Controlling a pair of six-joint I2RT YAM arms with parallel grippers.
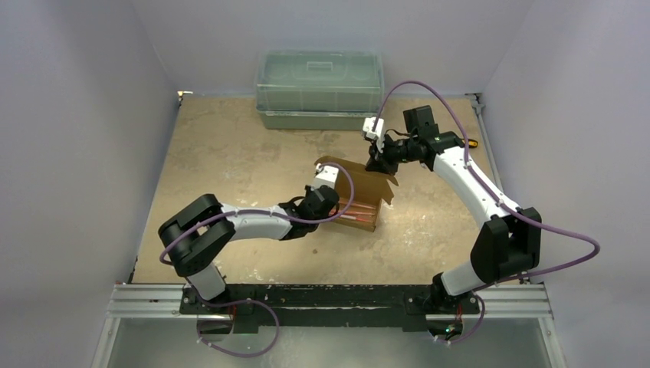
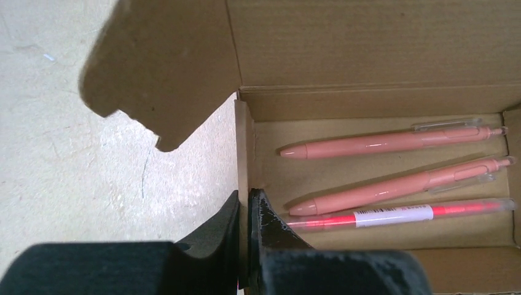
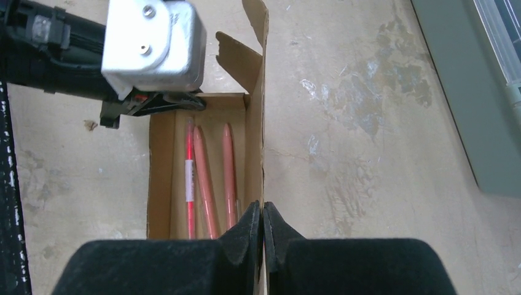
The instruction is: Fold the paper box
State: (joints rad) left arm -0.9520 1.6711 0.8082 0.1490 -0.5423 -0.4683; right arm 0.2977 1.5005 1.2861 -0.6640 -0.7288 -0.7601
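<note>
The paper box [image 1: 372, 205] is an open brown carton in the middle of the table, lid [image 1: 360, 182] raised. Three pens lie inside: two pink [image 2: 381, 142] [image 2: 393, 190] and one red [image 2: 399, 215]. My left gripper [image 2: 249, 200] is shut on the box's short end wall [image 2: 242, 141], one finger inside and one outside. A rounded side tab [image 2: 166, 67] sticks out beyond that wall. My right gripper [image 3: 262, 212] is shut on the upright lid panel [image 3: 263, 110], seen edge-on. From above, the left gripper [image 1: 337, 208] is at the box's left end and the right gripper [image 1: 378, 162] at its far top edge.
A green translucent bin [image 1: 320, 88] stands at the back of the table, its side also in the right wrist view [image 3: 467, 92]. White walls close in the table on both sides. The left arm's wrist housing [image 3: 153, 43] hangs over the box's far end.
</note>
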